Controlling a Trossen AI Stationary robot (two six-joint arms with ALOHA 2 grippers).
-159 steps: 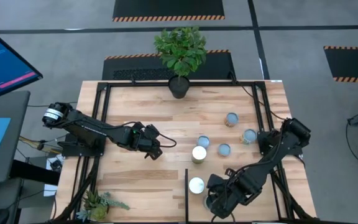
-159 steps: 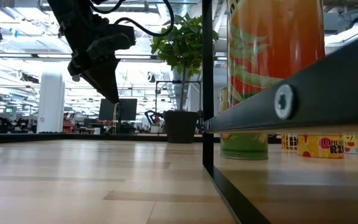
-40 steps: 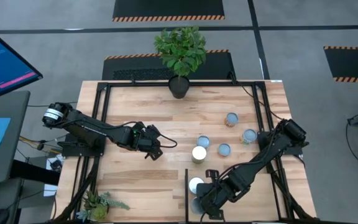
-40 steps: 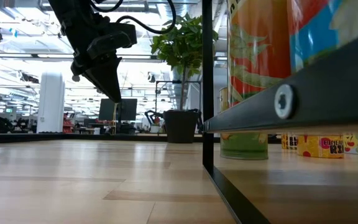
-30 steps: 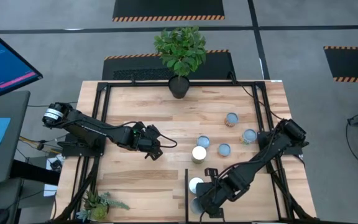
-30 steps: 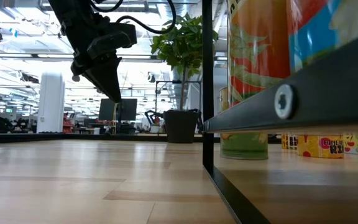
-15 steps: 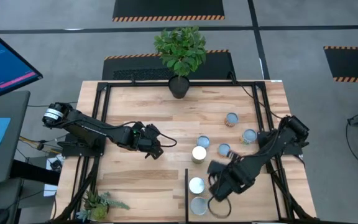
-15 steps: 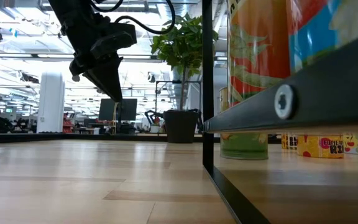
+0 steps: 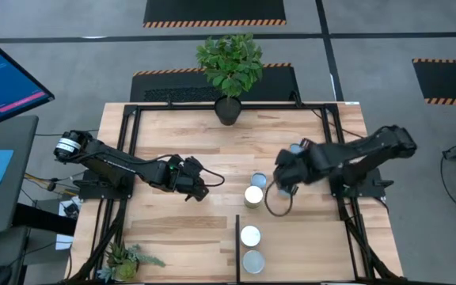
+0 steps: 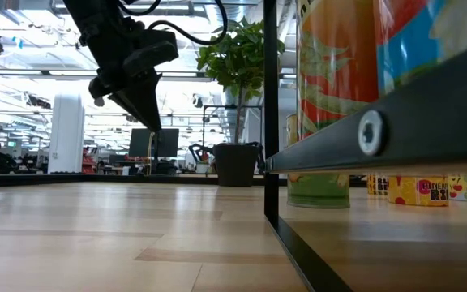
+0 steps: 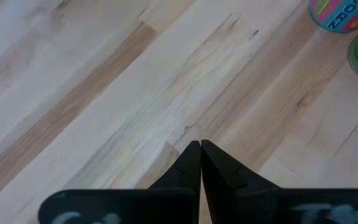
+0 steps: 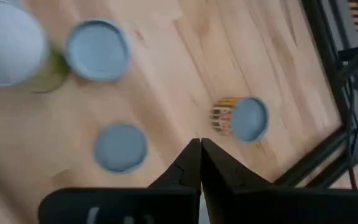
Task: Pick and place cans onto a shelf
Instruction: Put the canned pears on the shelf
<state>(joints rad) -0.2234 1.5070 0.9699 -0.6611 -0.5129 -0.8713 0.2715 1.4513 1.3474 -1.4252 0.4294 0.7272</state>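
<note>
Two cans stand on the shelf (image 9: 307,237) at the near right: a white-topped can (image 9: 250,235) and a silvery-topped can (image 9: 253,261). Several loose cans stand on the tabletop: a white-topped can (image 9: 253,195), pale-blue-topped ones (image 9: 258,180) (image 12: 121,147), and one with striped sides (image 12: 241,118). My right gripper (image 9: 283,178) is shut and empty, above the loose cans; it also shows in its wrist view (image 12: 199,146). My left gripper (image 9: 203,191) is shut and empty above the table's middle left, and its closed fingers show in the left wrist view (image 11: 199,146).
A black plant pot (image 9: 229,111) with a leafy plant stands at the far edge. A small plant (image 9: 125,260) sits at the near left corner. Black frame bars (image 9: 237,245) border the shelf. Bare wood lies between the two arms.
My right gripper has drawn away from the silvery-topped can at the shelf's near end, which stays standing there alone. It has then swung toward the table's far edge and now hangs over the loose cans. My left arm has kept still.
</note>
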